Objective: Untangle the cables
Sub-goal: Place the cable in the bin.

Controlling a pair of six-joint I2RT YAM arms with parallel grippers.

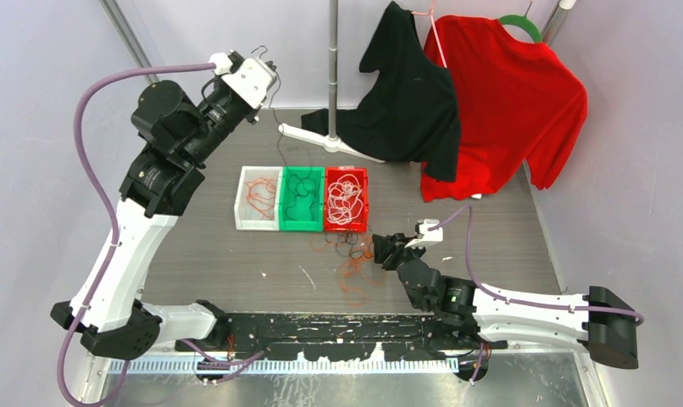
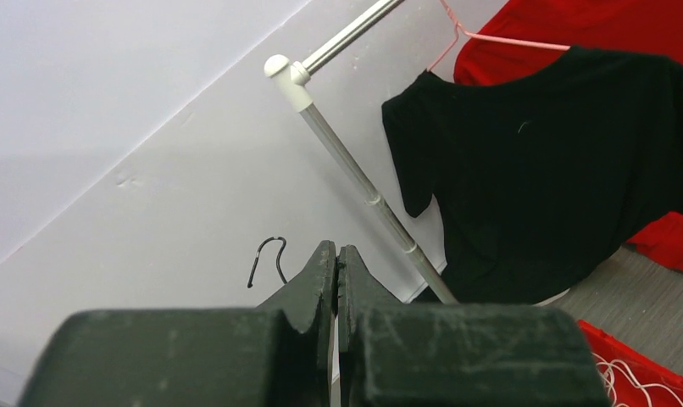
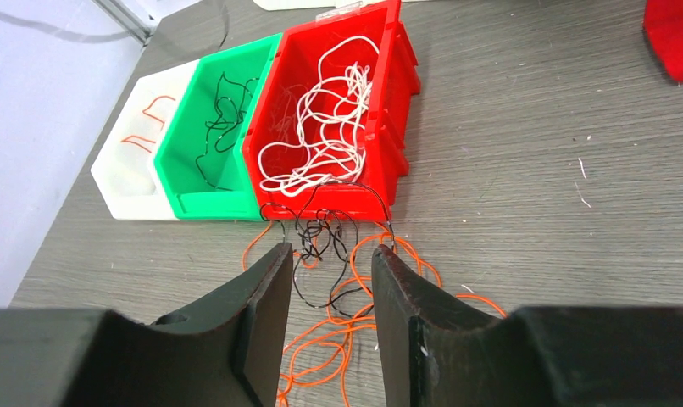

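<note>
The grey surface (image 1: 508,229) carries a rack with a red T-shirt (image 1: 516,93) and a black T-shirt (image 1: 406,102). A white bin (image 1: 255,224), green bin (image 1: 301,225) and red bin (image 1: 347,226) stand touching in a row, holding orange cables (image 1: 259,193), black cables (image 1: 302,188) and white cables (image 1: 345,197). The left pincer (image 2: 336,254), raised high, is closed on a black cable (image 2: 270,240). The right pincer (image 3: 331,250) hovers open over the orange-and-black tangle (image 3: 321,231), just before the red bin.
</note>
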